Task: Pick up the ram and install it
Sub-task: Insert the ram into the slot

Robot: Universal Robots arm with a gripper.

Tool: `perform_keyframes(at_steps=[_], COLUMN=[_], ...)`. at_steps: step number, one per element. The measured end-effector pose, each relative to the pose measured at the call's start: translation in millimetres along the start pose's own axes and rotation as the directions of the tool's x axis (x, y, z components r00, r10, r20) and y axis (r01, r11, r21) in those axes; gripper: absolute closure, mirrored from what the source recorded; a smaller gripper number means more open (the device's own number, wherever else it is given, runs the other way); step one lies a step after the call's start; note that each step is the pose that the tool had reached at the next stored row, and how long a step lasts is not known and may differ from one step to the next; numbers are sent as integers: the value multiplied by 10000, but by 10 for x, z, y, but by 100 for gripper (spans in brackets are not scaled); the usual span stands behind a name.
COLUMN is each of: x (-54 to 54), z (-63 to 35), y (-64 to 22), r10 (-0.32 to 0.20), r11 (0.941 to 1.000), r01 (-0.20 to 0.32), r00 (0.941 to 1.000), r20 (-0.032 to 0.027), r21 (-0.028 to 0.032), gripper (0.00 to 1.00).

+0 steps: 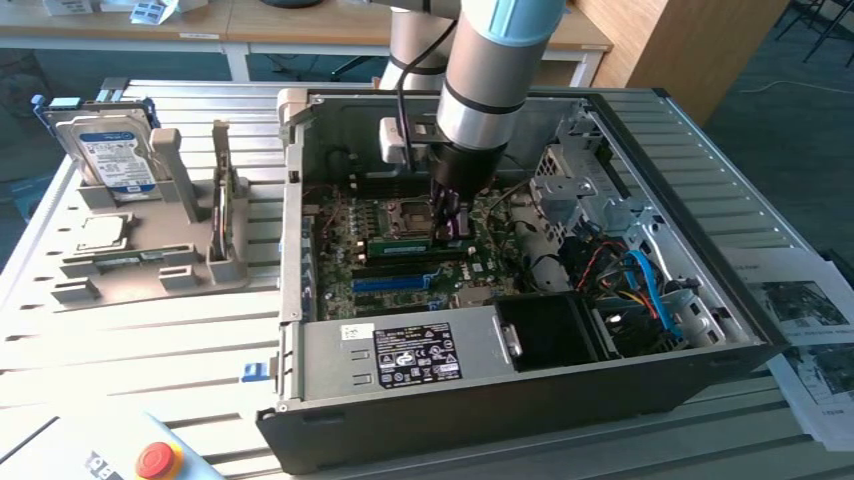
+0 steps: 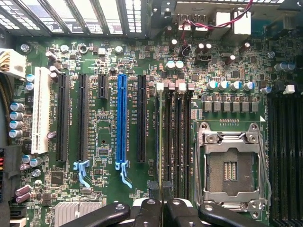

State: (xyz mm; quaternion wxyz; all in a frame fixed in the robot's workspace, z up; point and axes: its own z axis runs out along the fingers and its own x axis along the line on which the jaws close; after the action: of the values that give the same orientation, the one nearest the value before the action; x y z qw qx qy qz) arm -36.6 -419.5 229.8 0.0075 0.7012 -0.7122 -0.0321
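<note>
The ram (image 1: 398, 246), a slim green stick, lies level inside the open computer case (image 1: 747, 345), low over the motherboard just in front of the empty processor socket (image 1: 407, 212). My gripper (image 1: 451, 230) reaches straight down into the case and is shut on the ram's right end. In the wrist view the black fingertips (image 2: 154, 189) stand pressed together at my gripper (image 2: 162, 190), in line with the long black memory slots (image 2: 177, 137) beside the socket (image 2: 232, 165). Whether the ram sits in a slot I cannot tell.
On the exterior view's left, a grey holder (image 1: 147, 265) carries a silver hard drive (image 1: 114, 155) and a small square processor chip (image 1: 100, 232). Cables and a drive cage (image 1: 601, 200) crowd the case's right side. A red stop button (image 1: 158, 460) sits near the front; papers (image 1: 814, 330) lie right.
</note>
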Motion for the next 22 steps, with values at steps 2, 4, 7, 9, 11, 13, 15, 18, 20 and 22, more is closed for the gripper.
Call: perform_keyframes(at_steps=[2,4,7,9,11,13,15,18,20,22], x=[-6,-6,-6,-6,-6,-6,-6,-6,-6,-6], z=[0,1,0,4,7,7,10,12,12,15], y=[0,0,1,0,0,0,0,0,0,0], r10=[1,0,1,1,1,1,1,1,1,1], r11=[10000,10000,10000,10000,10000,10000,10000,10000,10000,10000], r01=[-1,0,-1,-1,-1,-1,-1,-1,-1,-1], r00=[10000,10000,10000,10000,10000,10000,10000,10000,10000,10000], r20=[-1,-2,-3,-2,-3,-3,-1,-3,-2,-1], r21=[0,0,-1,0,-1,0,0,-1,0,0], gripper=[88,88,88,88,88,88,88,88,88,88])
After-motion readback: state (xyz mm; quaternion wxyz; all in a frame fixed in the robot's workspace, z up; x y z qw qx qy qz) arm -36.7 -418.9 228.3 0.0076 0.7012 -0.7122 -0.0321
